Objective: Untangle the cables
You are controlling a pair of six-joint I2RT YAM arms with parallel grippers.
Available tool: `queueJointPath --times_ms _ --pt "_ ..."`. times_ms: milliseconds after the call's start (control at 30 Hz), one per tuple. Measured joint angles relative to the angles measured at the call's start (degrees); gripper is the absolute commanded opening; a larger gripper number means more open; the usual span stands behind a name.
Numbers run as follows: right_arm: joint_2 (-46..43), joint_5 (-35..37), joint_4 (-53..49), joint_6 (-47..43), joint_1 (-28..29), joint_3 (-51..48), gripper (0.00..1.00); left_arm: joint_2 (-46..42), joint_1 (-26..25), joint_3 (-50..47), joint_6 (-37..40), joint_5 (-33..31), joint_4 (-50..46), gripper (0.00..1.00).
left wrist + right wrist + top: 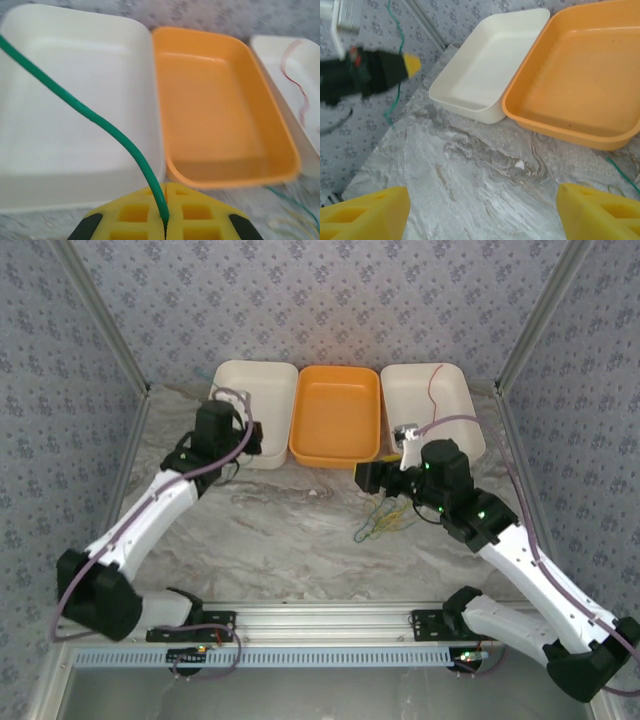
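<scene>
- Three trays are sitting in a row at the far side of the marble table [280, 530]: a left white tray [255, 380], an orange tray [338, 410] in the middle and a right white tray [455, 390], their long walls touching or nearly so.
- The right white tray is holding a red cable [432, 390], which is lying wavy along its floor.
- The orange tray is showing only its smooth floor and walls, and so is the left white tray as seen from the left wrist.
- The rest of the cables [385, 520], yellow-green and green strands, are lying in a loose tangle on the table in front of the orange and right white trays, just beside the right arm's claw.
- The left gripper [165, 210] is hovering at the near edge of the left white tray, clenched: its yellow fingers are pressing together on a dark green cable [100, 120], which is rising from the seam between them and arcing up to the left over that tray.
- The right gripper [482, 215] is standing released, its yellow fingers [365, 215] spread wide with bare marble between them, touching no cable; it is hanging over the table in front of the orange tray.
</scene>
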Motion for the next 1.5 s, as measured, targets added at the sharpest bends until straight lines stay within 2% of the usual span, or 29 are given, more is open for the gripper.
queueJointPath --times_ms 133,367,400,467,600,733,867,900,967,1033,1167,1267,1333,1500 --pt "-1.4 2.4 0.0 1.0 3.4 -3.1 0.78 12.0 5.2 9.2 -0.2 1.5 0.9 0.0" --pt "-3.2 7.7 -0.2 2.6 8.9 -3.8 0.78 33.4 6.5 29.2 -0.1 2.5 -1.0 0.0" --pt "-3.7 8.6 -0.4 2.9 9.4 -3.8 0.78 36.3 6.5 32.0 -0.1 2.5 -2.1 0.05" --pt "-4.8 10.7 -1.2 3.6 10.2 -3.9 0.77 41.3 6.5 37.1 -0.1 2.5 -4.9 0.3" --pt "-8.0 18.0 -4.0 7.3 11.0 -5.4 0.75 45.4 6.5 39.4 -1.4 2.6 -8.8 0.53" --pt "-11.4 24.4 -8.0 14.2 9.6 -10.4 0.7 42.4 6.3 35.0 -2.7 2.7 -9.5 0.63" --pt "-10.8 25.5 -11.6 19.3 5.3 -14.4 0.66 34.6 4.6 29.3 -3.6 2.3 -10.4 0.64" --pt "-10.0 25.1 -12.0 20.0 3.9 -15.0 0.63 32.1 3.7 28.3 -4.0 2.0 -10.7 0.64" --pt "-8.3 23.1 -11.9 20.8 0.9 -16.0 0.5 27.0 1.2 26.6 -4.9 1.6 -10.8 0.61" --pt "-5.7 19.9 -10.8 21.3 -3.6 -16.7 0.41 20.9 -2.8 23.2 -6.2 1.1 -9.6 0.6" --pt "1.8 14.5 -6.8 21.2 -10.6 -17.4 0.35 10.9 -13.2 12.5 -10.1 -0.1 -5.5 0.54" --pt "6.9 11.1 -3.0 20.8 -13.1 -18.3 0.39 7.9 -21.8 4.0 -13.3 -0.5 -1.4 0.55" --pt "10.0 9.4 -0.9 20.2 -14.0 -18.4 0.46 9.0 -26.9 0.1 -15.0 -1.2 0.7 0.58" --pt "13.1 8.0 2.2 20.0 -15.0 -20.1 0.68 20.6 -34.5 3.4 -17.7 -3.3 1.1 0.62"
